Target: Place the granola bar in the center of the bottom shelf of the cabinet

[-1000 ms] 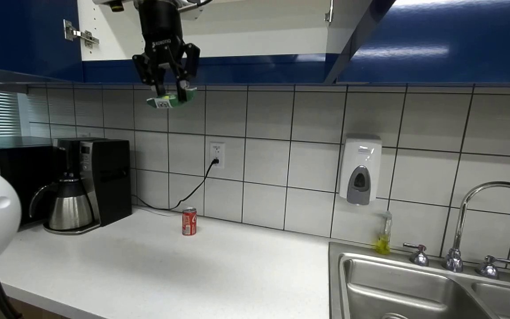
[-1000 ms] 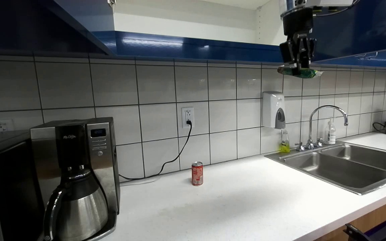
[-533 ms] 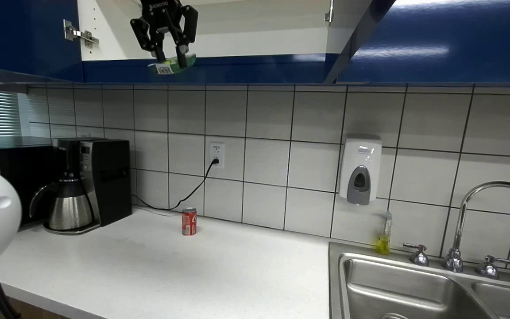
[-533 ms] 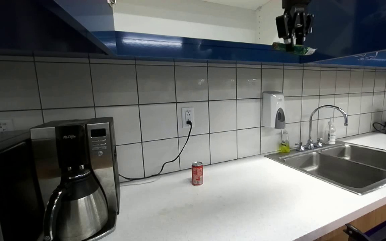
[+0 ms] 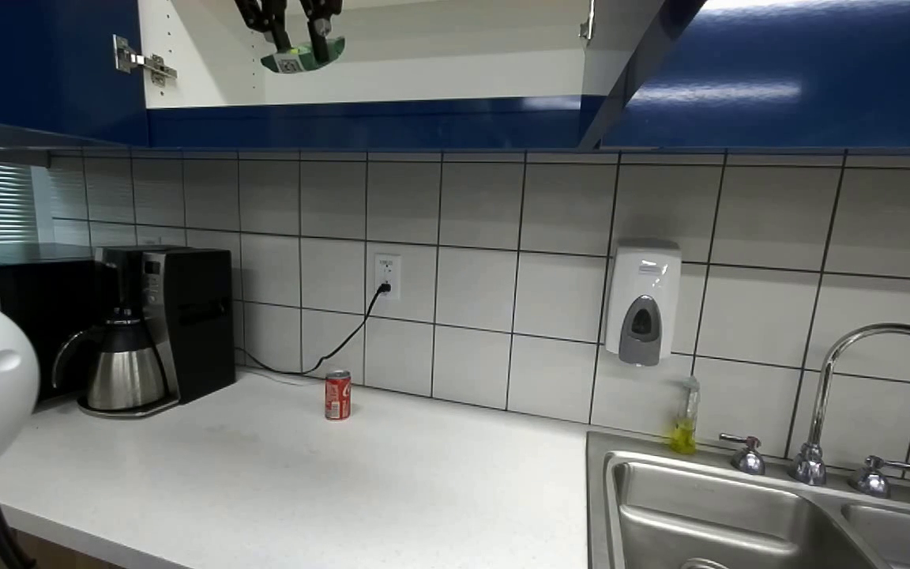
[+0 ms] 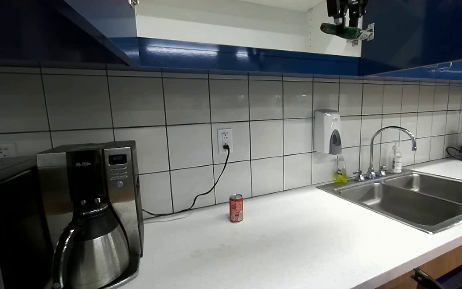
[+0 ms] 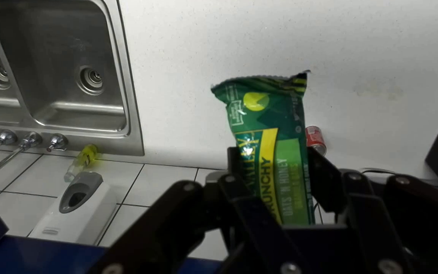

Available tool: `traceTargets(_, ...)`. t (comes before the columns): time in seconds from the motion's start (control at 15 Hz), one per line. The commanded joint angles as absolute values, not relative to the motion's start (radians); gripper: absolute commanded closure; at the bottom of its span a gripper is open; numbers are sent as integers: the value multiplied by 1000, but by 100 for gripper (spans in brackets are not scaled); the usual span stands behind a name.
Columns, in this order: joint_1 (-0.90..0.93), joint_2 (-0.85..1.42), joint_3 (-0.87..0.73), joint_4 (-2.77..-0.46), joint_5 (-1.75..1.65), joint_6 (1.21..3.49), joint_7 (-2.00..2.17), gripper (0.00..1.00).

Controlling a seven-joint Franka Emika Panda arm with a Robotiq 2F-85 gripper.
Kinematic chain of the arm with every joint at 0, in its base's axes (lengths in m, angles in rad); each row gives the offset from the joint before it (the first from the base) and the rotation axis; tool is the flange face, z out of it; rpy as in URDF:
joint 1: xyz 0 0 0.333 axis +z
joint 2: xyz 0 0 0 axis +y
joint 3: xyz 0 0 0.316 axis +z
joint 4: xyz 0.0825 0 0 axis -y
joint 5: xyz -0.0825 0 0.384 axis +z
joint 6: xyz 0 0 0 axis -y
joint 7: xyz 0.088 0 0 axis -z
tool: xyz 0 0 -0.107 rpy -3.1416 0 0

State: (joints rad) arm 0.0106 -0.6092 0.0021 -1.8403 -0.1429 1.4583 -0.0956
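The green granola bar (image 7: 266,114) is clamped across its width between the black fingers of my gripper (image 7: 273,163), its printed face towards the wrist camera. In an exterior view the granola bar (image 5: 334,50) shows against the white interior of the cabinet (image 5: 439,75), left of its middle. In an exterior view the bar (image 6: 351,33) appears near the cabinet's side wall and the hinge of a blue door. From the wrist view, counter and sink lie below, and the cabinet's blue edge (image 7: 51,253) crosses the bottom. The bottom shelf's top surface is hidden behind the blue front rail (image 5: 376,125).
Open blue doors (image 5: 36,71) flank the cabinet opening. On the white counter (image 5: 281,490) stand a red can (image 5: 337,395) and a coffee maker (image 6: 94,208). A soap dispenser (image 5: 644,304) hangs on the tiled wall, left of the sink faucet (image 5: 826,371).
My gripper has risen with the granola bar, from below the blue front rail to above it in both exterior views. It has also drifted slightly left. The bar stays held.
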Motion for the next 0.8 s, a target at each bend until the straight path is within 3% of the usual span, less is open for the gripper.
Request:
traceTargets(0.0,11,-541,14,-1705,-128,1388,-65,82)
traceTargets(0.73,15,-385,41,-1486,-112,1423,-1,82)
